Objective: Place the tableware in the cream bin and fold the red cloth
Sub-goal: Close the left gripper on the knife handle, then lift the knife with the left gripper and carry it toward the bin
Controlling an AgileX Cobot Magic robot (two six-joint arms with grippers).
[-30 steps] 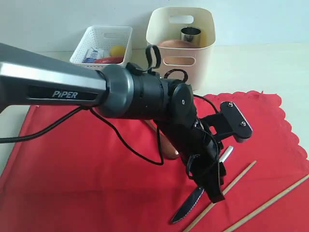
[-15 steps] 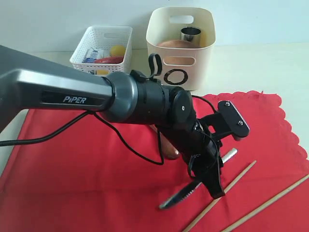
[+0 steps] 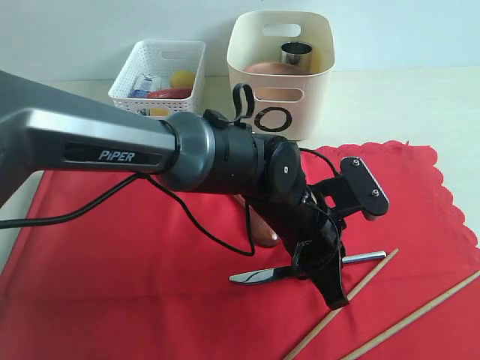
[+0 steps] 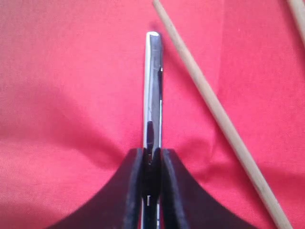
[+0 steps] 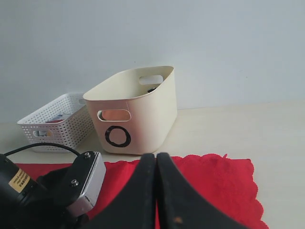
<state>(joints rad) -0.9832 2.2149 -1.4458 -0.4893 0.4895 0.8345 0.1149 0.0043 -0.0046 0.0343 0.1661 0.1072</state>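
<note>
My left gripper (image 3: pixel 330 289) reaches across the red cloth (image 3: pixel 112 285) and is shut on the metal knife (image 3: pixel 259 275), which it holds level just above the fabric. In the left wrist view the knife (image 4: pixel 152 90) runs edge-on out of the closed gripper (image 4: pixel 152 155), beside a chopstick (image 4: pixel 214 109). Two chopsticks (image 3: pixel 341 311) (image 3: pixel 420 313) lie at the front right. The dark wooden spoon (image 3: pixel 262 229) is partly hidden behind the arm. The cream bin (image 3: pixel 281 90) holds the steel cup (image 3: pixel 296 54) and the brown plate (image 3: pixel 270 69). My right gripper (image 5: pixel 156 160) is shut and empty.
A white lattice basket (image 3: pixel 161 71) with food items stands left of the cream bin. The left arm's body and cables cover the middle of the cloth. The cloth's scalloped edge (image 3: pixel 450 195) runs along the right side, with bare pale table beyond it.
The left gripper closed on the knife, and the knife swung from a slant on the cloth to level, its blade now pointing left. The right gripper is unchanged.
</note>
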